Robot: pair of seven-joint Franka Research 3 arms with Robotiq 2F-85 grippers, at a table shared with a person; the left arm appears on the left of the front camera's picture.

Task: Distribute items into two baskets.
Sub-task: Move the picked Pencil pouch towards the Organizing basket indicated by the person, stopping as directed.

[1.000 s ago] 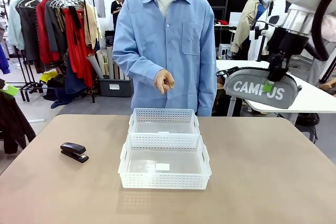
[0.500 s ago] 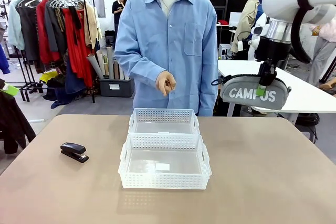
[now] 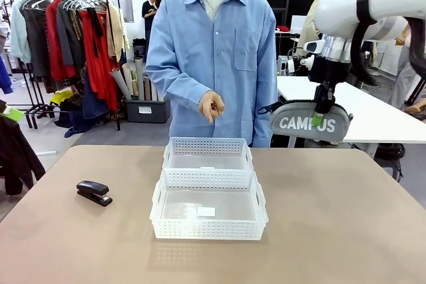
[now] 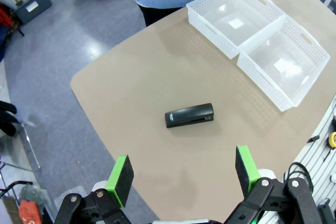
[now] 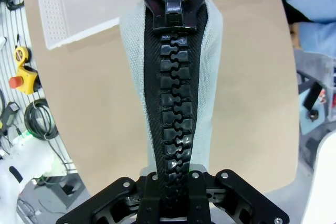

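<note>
right gripper (image 3: 318,118) clamped on the campus pouch (image 3: 299,124), left gripper (image 4: 182,173) apart
pouch hung in the air, above and right of the far basket (image 3: 208,145). near basket (image 3: 208,229) sat touching it in front. stapler (image 3: 93,192) lay on the table (image 3: 346,231), well left of the baskets, out ahead of the bare left jaws.

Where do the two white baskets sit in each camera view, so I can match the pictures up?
Front view: table centre, far basket directly behind near basket.
Left wrist view: upper right, far basket above and left of near basket.
Right wrist view: basket wall along the top edge, partly behind the pouch; which basket, I cannot tell.
Shared landmark: the person's blue shirt, just past the far basket.
</note>
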